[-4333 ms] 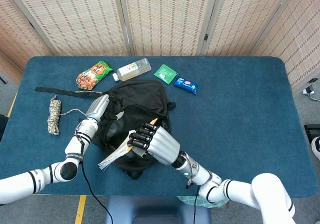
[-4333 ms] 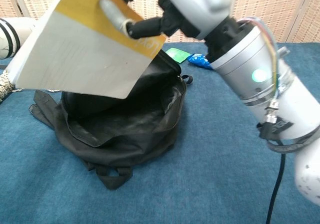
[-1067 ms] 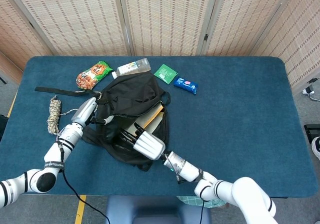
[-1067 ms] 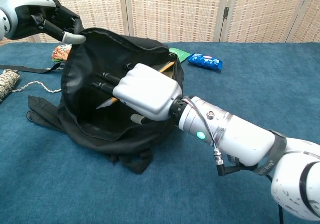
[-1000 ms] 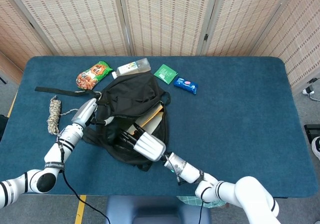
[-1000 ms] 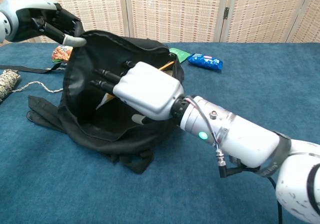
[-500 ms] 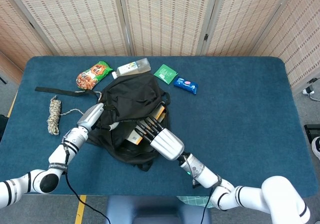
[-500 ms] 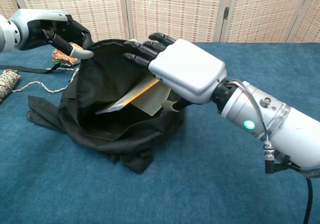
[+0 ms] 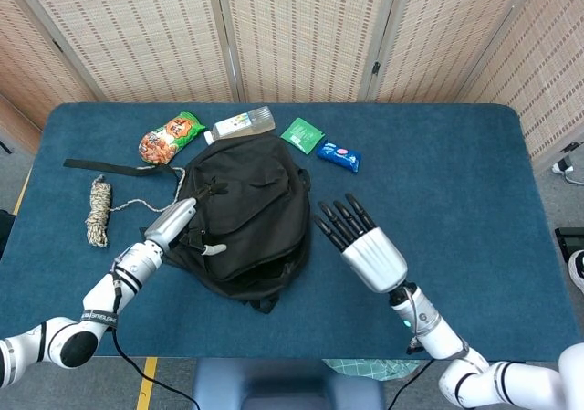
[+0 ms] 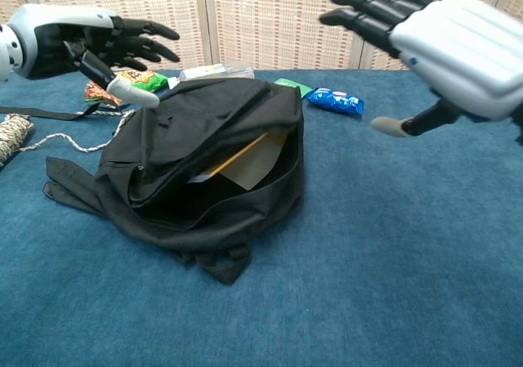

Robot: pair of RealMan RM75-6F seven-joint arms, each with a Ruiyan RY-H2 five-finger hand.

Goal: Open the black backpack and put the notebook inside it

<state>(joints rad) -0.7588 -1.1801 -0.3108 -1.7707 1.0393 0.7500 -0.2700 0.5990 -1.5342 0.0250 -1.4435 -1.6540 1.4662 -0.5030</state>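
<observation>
Backpack (image 10: 204, 150) — one, notebook (image 10: 245, 161) — one inside, left hand (image 10: 90, 44) and right hand (image 10: 445, 44) both spread, empty

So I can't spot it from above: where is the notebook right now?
In the chest view the notebook lies inside the black backpack, its yellow edge showing through the open mouth, at the table's left-centre; both hands are off it.

- Right of the backpack (image 9: 245, 211) the table (image 9: 456, 182) is bare cloth, wide room for a hand.
- Behind the backpack a bottle (image 9: 241, 124), snack bag (image 9: 170, 137), green packet (image 9: 302, 135) and blue packet (image 9: 338, 156) crowd the far edge.
- Left of it a rope (image 9: 97, 211) and strap (image 9: 100, 165) lie.
</observation>
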